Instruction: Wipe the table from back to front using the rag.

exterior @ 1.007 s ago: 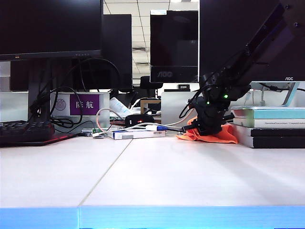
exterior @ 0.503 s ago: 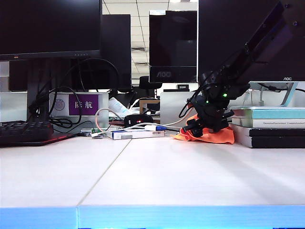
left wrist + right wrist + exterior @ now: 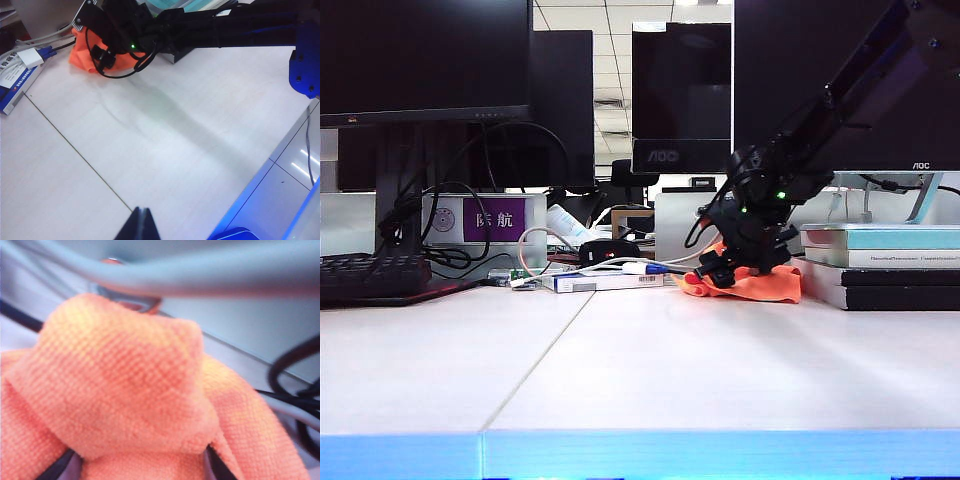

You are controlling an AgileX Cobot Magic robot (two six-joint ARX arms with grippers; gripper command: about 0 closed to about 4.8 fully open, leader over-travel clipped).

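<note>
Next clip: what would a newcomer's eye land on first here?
The bright orange rag, bunched at the back of the white table beside stacked books. The right gripper sits down on it, its camera filled with orange cloth. The left gripper hangs over bare table nearer the front edge, its tips together.

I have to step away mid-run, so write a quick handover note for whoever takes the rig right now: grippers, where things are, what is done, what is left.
Right gripper: at the back of the table, right down at the bunched rag; whether it grips is not clear.
Left gripper: shut, holding nothing, parked over the bare table nearer the front.
Rag: crumpled at the back right, beside the stacked books, near the cables.
Done: the right arm has reached the rag.
Left: confirm the grip, then drag the rag across the table from back to front edge.
</note>
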